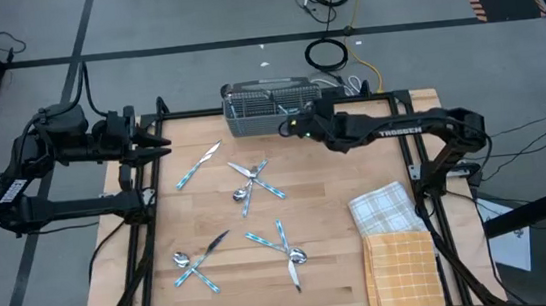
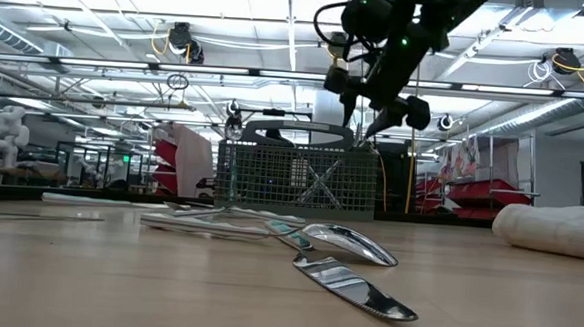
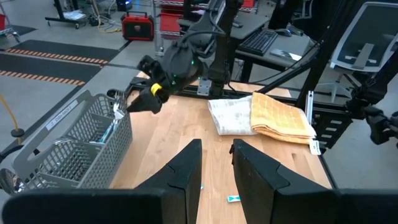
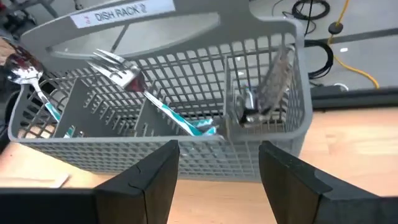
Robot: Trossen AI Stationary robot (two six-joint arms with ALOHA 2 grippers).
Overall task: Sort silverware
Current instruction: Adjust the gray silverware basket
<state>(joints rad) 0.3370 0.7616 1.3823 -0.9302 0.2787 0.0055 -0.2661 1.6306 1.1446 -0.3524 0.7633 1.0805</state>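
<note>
Several blue-handled pieces of silverware lie flat on the table: a knife (image 1: 199,165) and crossed clusters (image 1: 251,180), (image 1: 198,261), (image 1: 284,247). More stand in the grey mesh caddy (image 1: 269,106): forks (image 4: 121,68), a spoon (image 4: 22,65) and a knife (image 4: 277,78). My right gripper (image 1: 289,126) hovers open and empty above the caddy's near wall (image 4: 205,149), by its right end, and shows raised in the low view (image 2: 375,113). My left gripper (image 1: 157,149) waits at the table's far left edge, its fingers a narrow gap apart (image 3: 216,162) and holding nothing.
A folded plaid towel (image 1: 384,208) and an orange towel (image 1: 403,271) lie near the table's right edge. The caddy stands at the middle of the far edge. Bare wood shows between the silverware clusters (image 1: 336,182). Cables lie on the floor beyond the table (image 1: 329,52).
</note>
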